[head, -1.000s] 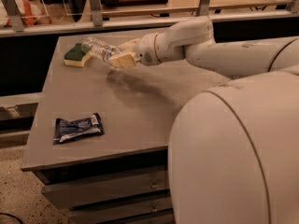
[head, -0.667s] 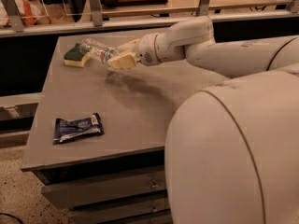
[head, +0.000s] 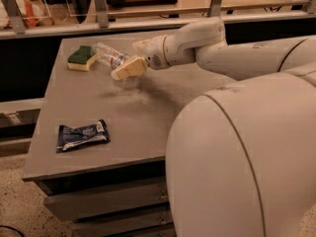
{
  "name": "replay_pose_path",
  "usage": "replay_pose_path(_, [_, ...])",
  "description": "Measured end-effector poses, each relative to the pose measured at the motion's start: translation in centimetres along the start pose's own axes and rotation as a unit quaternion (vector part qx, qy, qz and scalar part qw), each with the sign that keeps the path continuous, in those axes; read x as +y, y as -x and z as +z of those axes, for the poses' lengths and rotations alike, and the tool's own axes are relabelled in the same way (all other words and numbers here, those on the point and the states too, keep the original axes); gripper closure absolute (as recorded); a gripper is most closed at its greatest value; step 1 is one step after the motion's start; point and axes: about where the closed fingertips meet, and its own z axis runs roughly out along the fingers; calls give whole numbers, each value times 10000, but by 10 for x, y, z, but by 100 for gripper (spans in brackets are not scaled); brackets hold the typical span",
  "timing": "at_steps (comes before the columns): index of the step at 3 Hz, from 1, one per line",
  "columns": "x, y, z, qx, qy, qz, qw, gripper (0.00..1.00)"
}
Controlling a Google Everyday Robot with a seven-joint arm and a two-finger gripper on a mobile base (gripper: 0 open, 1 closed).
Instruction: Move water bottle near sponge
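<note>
The water bottle (head: pixel 109 56) is clear and ribbed. It lies tilted at the far left of the table, with its top end close beside the sponge (head: pixel 82 58). The sponge is yellow with a dark green top and lies flat on the table. My gripper (head: pixel 125 59) reaches in from the right and is open around the bottle's right end, with one cream finger (head: pixel 129 68) in front of the bottle and the other behind it. The bottle is low over the table; I cannot tell whether it touches the surface.
A dark blue foil packet (head: pixel 81 135) lies near the front left of the grey table (head: pixel 128 117). My white arm and body (head: pixel 237 152) fill the right side. A rail with posts (head: pixel 98 4) runs behind the table.
</note>
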Motion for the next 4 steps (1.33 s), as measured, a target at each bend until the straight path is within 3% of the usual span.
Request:
replay_pose_path(3, [-1, -1, 0, 33, -31, 61, 10000, 0])
replay_pose_path(4, [-7, 2, -6, 8, -162, 86, 9998, 0])
